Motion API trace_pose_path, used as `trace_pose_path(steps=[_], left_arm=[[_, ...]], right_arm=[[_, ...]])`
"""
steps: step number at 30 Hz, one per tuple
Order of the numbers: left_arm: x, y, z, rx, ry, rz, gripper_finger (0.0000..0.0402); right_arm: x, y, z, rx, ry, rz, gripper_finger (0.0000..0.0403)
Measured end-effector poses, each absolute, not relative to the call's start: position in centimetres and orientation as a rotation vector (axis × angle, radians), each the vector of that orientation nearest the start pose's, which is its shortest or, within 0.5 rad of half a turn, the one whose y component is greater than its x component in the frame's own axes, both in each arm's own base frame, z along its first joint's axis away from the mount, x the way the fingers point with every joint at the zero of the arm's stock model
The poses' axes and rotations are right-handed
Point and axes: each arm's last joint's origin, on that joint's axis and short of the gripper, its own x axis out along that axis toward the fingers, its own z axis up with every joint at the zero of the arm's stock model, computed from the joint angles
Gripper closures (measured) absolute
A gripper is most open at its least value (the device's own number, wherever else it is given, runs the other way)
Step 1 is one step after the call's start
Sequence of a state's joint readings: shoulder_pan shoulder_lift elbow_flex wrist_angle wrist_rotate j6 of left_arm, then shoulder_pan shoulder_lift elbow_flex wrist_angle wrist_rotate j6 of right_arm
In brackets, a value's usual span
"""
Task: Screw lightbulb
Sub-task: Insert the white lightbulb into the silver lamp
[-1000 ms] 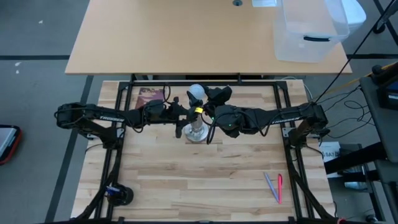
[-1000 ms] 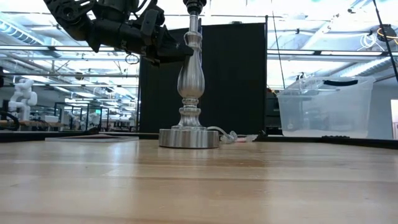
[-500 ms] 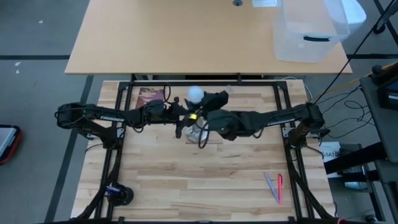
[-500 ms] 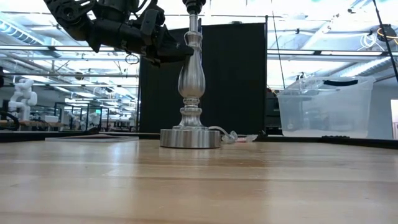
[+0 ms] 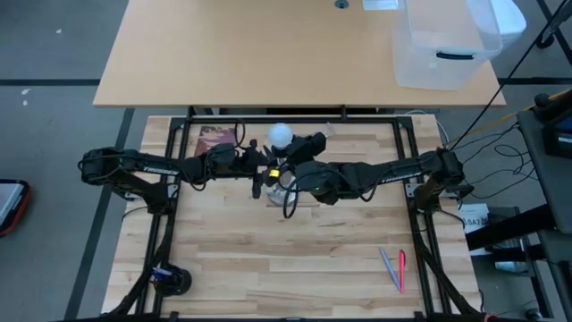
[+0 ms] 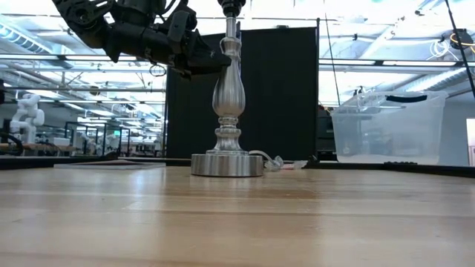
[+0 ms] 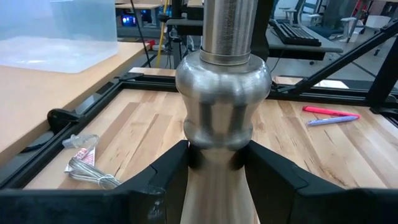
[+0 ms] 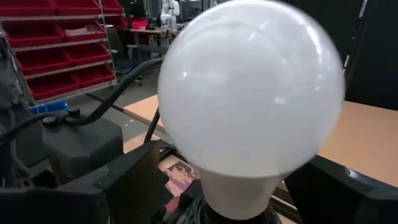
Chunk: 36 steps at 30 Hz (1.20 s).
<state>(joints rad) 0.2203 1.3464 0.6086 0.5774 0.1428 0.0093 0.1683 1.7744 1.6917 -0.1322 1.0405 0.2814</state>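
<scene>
Between the right gripper's (image 8: 242, 180) jaws, the lightbulb (image 8: 249, 93) stands upright with its neck down in the dark socket atop the lamp stand (image 6: 228, 96); the dark fingers (image 8: 134, 174) flank the neck on either side with a gap showing, so the jaws appear released and not clamped on the glass. A second ago, in the high view, the right gripper was already over the stand; since then it has hardly moved, but its jaws have spread wider. Judged from this, the right gripper has let go after a turn and is re-setting for another grasp, so the screwing is probably under way but not finished; how deep the screw base sits cannot be seen.

From above, the lightbulb (image 5: 281, 134) shows as a white ball just beyond the right gripper (image 5: 288, 166), directly over the stand. The left gripper (image 7: 211, 168) is clenched on the lamp stand's narrow waist just under the bulge, one finger (image 7: 165, 171) pressed to each side, steadying the stand; its grip is unchanged over the last second. At table height, the left gripper (image 6: 211, 63) meets the stem high up, well above the round base resting on the wooden table (image 6: 237, 222).
</scene>
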Motion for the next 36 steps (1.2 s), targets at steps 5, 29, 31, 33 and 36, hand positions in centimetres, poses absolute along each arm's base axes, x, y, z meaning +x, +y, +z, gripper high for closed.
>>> trace_pose_path(steps=[5, 29, 31, 33, 36], left_arm=[[27.23, 5.68, 22.51, -0.020, 0.158, 0.077, 0.0250], [27.22, 5.68, 22.51, -0.027, 0.159, 0.078, 0.0250], [27.22, 5.68, 22.51, -0.027, 0.159, 0.078, 0.0250], [27.22, 5.68, 22.50, -0.027, 0.159, 0.078, 0.0250], [27.22, 5.68, 22.50, -0.027, 0.159, 0.078, 0.0250]], right_arm=[[40.17, 4.45, 38.58, 0.126, 0.052, -0.879, 0.0083], [40.11, 4.71, 39.07, 0.096, 0.041, -0.869, 0.0050], [40.11, 4.70, 39.07, 0.096, 0.041, -0.871, 0.0039], [40.10, 4.70, 39.05, 0.094, 0.044, -0.873, 0.0029], [40.09, 4.70, 39.02, 0.096, 0.045, -0.874, 0.0019]])
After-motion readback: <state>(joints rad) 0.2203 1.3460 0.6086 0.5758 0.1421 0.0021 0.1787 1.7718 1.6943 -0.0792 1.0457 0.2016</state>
